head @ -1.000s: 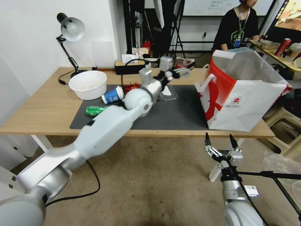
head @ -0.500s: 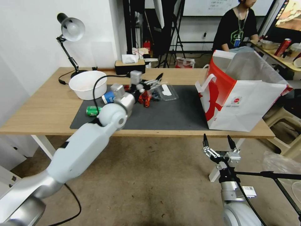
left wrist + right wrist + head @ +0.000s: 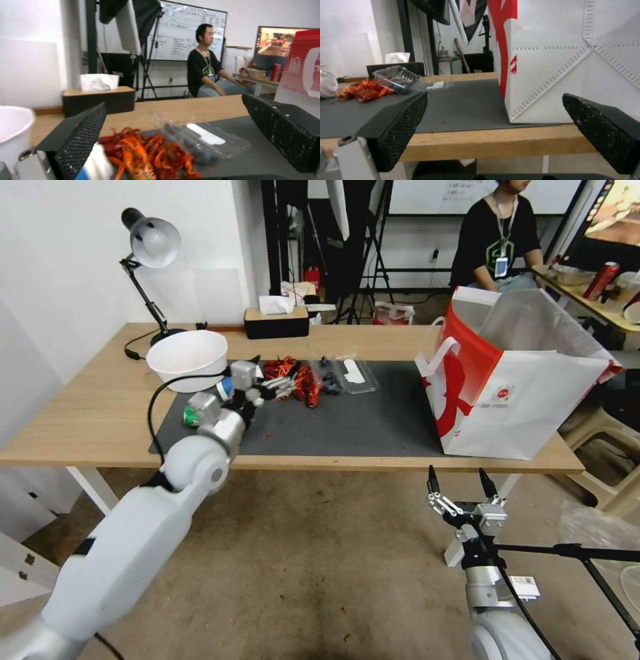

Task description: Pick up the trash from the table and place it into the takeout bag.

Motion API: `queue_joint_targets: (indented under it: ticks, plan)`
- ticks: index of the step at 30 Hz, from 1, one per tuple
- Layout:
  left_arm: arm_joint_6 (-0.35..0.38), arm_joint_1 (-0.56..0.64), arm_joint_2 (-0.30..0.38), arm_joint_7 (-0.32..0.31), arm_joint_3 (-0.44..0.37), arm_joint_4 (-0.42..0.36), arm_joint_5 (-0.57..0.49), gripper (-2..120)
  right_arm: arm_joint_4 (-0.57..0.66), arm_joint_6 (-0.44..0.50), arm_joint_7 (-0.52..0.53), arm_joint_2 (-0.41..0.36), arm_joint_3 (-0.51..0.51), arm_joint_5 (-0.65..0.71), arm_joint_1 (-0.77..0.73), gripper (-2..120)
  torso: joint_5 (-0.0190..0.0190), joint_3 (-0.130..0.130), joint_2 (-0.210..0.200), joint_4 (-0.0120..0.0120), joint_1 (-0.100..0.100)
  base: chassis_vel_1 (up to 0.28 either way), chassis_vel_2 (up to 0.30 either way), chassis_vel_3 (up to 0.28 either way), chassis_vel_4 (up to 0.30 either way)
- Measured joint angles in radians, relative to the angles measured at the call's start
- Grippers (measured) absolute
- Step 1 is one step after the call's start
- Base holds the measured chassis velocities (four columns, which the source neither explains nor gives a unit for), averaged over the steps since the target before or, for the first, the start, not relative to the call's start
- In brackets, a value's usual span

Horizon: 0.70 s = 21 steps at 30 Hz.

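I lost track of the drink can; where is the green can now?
In the head view the green can lies on the mat's left end, before the white bowl, beside the left gripper's wrist.

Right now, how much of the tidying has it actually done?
Little looks done. The left gripper, fingers open and empty, hovers over the mat near the blue cup. The green can, red scraps and clear container lie outside the takeout bag. The right gripper waits in front of the table.

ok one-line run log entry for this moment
left gripper: open, over mat by blue cup | right gripper: open, in front of table edge | takeout bag: upright
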Motion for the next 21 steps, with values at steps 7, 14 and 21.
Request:
queue_joint_targets:
  ticks: [7,14,21]
  plan:
    - [-0.024,0.163,-0.029,-0.005,-0.129,-0.068,0.074,100,-0.002,0.004,0.001,0.012,-0.003,-0.013,-0.005,100,-0.0003,0.0,0.0,0.0001,0.0,0.0,0.0,0.0,0.0]
    - [-0.063,0.371,-0.107,0.007,-0.257,-0.117,0.17,100,-0.003,0.007,0.002,0.016,-0.004,-0.016,-0.007,100,0.0002,0.0,0.0,0.0002,0.0,0.0,0.0,0.0,0.0]
    - [-0.129,0.473,-0.15,0.016,-0.329,-0.121,0.251,100,-0.003,0.01,0.004,0.015,-0.001,-0.017,-0.008,100,-0.0001,0.0,0.0,0.0,0.0,0.0,0.0,0.0,0.0]
